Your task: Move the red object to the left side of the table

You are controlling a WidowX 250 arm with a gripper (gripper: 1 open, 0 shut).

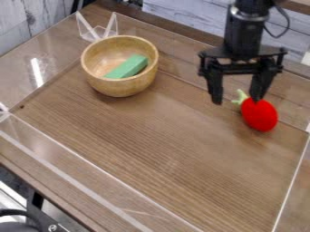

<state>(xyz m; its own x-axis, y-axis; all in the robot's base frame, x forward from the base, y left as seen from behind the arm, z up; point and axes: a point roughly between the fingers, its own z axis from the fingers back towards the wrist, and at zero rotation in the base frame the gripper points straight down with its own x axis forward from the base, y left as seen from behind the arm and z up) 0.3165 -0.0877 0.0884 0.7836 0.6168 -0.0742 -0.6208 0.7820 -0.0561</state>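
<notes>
1. Gripper [241, 93]: black, two-fingered, carried on a dark vertical arm entering from the upper right of the frame. It pointed straight down with its fingers spread wide apart and nothing between them. It hung above the right part of the table, its right finger just beside the red object. That stance was judged an approach for a grasp from above, the wide spread leaving room to take in the fruit.

2. Red object [258, 114]: a small bright red toy fruit with a short green stem at its upper left. It lay on the table at the right of the frame, near the right wall, just below and right of the fingertips. Not held; whether a finger touched it could not be told.

3. Table [158, 154]: brown wood-grain top bounded by low clear acrylic walls. Its left and centre lay open, so the run toward the left side was judged unobstructed at board level.

4. Wooden bowl [119, 66]: light-coloured, upright, in the upper left of the frame, well apart from the fruit. It stood on the side the fruit was bound for and was judged the one thing to steer around when setting down.

5. Green block [127, 67]: flat, lying tilted inside the bowl. No part in the task.

6. Right acrylic wall [299, 168]: close to the fruit, judged a tight margin for the outer finger.
</notes>
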